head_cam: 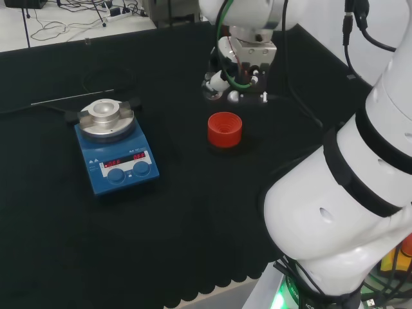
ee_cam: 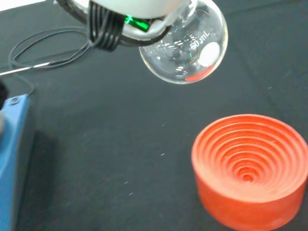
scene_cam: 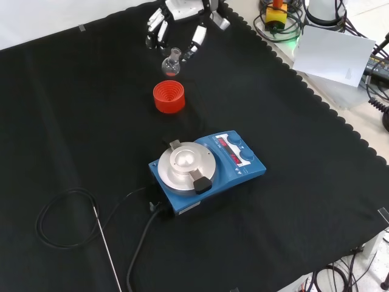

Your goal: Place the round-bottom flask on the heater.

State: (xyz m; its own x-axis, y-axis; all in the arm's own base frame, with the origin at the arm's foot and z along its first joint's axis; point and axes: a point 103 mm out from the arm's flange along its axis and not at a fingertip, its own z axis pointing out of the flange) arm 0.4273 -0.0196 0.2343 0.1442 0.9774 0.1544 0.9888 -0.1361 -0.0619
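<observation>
In the front view, nearest the camera, a thin metal rod (scene_cam: 108, 246) and a looped black cable (scene_cam: 61, 216) are seen lying on the black-clothed counter (scene_cam: 316, 201), nearer than the heater (scene_cam: 205, 168) and to its left. The heater, a blue box with a round silver top plate, is taken as the landmark; its plate is bare. Beyond the heater in the same view, well apart from it, a red ribbed stand (scene_cam: 169, 97) is set on the cloth with nothing resting in it. Just beyond the stand, and above it, the round-bottom flask (scene_cam: 172, 63) is seen lifted clear of the cloth, its neck upward and its clear bulb apart from the stand's rim. The flask is held by the hand (scene_cam: 182, 24), whose black and white fingers are curled down round the neck from the top of the view. In the head view the stand (head_cam: 224, 129) is seen to the right of the heater (head_cam: 116, 147), and the hand (head_cam: 241, 74) is found farther off than the stand. In the wrist view the flask's bulb (ee_cam: 185, 45) is shown hanging in the air near the stand (ee_cam: 251, 169), apart from it, with a blue corner of the heater (ee_cam: 13, 159) at the edge.
</observation>
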